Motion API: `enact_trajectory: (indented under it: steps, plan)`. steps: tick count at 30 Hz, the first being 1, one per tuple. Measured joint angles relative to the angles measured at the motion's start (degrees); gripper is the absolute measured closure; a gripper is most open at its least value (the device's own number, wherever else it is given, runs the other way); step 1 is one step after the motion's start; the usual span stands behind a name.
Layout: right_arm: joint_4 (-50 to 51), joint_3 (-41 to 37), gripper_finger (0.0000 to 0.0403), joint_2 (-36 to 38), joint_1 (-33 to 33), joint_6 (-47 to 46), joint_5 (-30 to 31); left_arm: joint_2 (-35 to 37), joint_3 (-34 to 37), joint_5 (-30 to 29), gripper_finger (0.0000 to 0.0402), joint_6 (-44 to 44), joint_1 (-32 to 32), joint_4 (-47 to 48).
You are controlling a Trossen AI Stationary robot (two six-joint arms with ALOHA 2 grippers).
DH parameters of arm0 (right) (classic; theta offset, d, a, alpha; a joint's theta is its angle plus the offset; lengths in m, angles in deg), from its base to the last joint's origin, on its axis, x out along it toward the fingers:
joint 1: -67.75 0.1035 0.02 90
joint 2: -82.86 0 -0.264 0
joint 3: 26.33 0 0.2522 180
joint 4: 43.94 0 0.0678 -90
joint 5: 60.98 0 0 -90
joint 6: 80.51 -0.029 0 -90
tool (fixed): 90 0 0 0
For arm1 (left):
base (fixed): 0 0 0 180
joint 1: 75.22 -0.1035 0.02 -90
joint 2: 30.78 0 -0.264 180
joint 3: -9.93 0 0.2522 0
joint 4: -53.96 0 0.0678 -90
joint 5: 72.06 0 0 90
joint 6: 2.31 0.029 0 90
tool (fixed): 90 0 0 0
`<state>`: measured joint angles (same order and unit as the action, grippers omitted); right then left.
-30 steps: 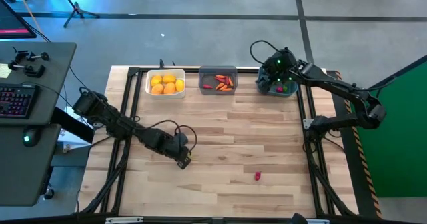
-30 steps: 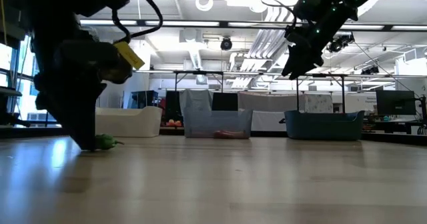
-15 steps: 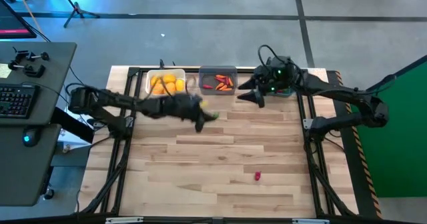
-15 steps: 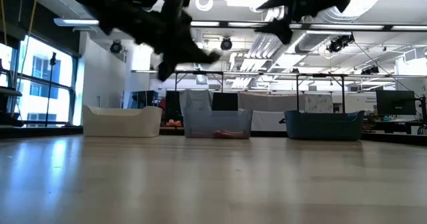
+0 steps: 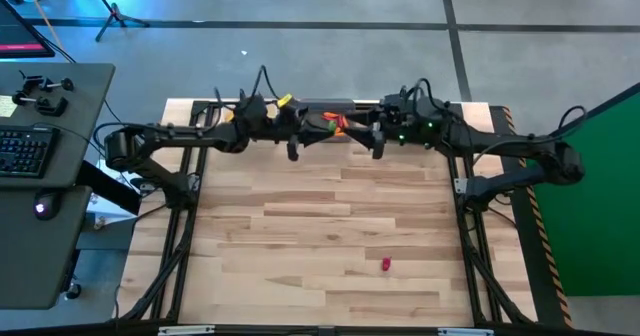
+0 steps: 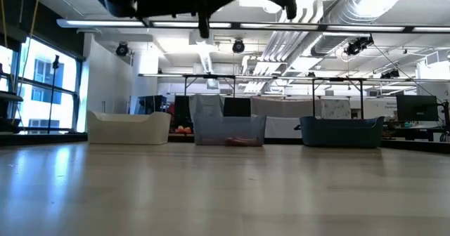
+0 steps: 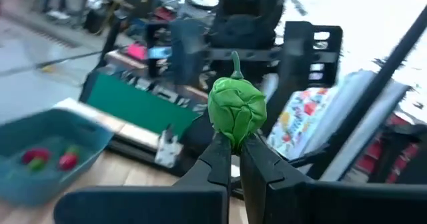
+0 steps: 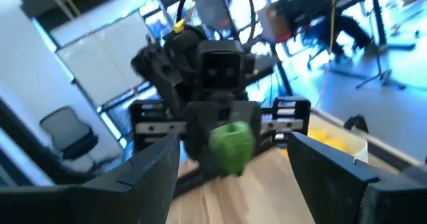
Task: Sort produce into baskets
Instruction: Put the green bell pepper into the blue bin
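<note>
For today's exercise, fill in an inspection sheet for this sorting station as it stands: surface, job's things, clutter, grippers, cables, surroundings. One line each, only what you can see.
Surface: pale wooden slatted table, mostly bare.
Job's things: white plastic bin, translucent grey bin and dark teal-blue bin along the far edge; small green toy pepper in the air; small red toy piece lying loose near the front.
Clutter: nothing seen.
Grippers: left gripper shut on the pepper, raised near the grey bin; right gripper open, facing it closely.
Cables: black cable loops on both arms.
Surroundings: grey desk with keyboard left, green panel right.
</note>
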<state>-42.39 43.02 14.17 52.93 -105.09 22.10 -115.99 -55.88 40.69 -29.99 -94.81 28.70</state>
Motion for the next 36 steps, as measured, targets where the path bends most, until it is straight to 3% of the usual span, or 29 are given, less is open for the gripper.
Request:
enact_trajectory:
  steps: [4,13,28,36]
  plan:
    - [-4.0,0.0,0.0139,-1.1,2.0,0.1,5.0,-0.1,-4.0,5.0,0.0401,1.7,-0.3,3.0]
    - [-11.0,0.0,0.019,-4.9,3.4,0.5,5.2,-0.7,-7.0,8.5,0.0401,2.1,-0.8,5.0]
    - [-12.8,0.0,0.0388,-5.2,2.8,0.6,4.8,-2.2,-7.6,8.7,0.0401,1.2,-1.2,5.0]
    - [-13.5,0.0,0.0399,-5.2,2.8,0.4,5.5,-2.2,-7.6,8.3,0.0365,2.3,-1.2,4.9]
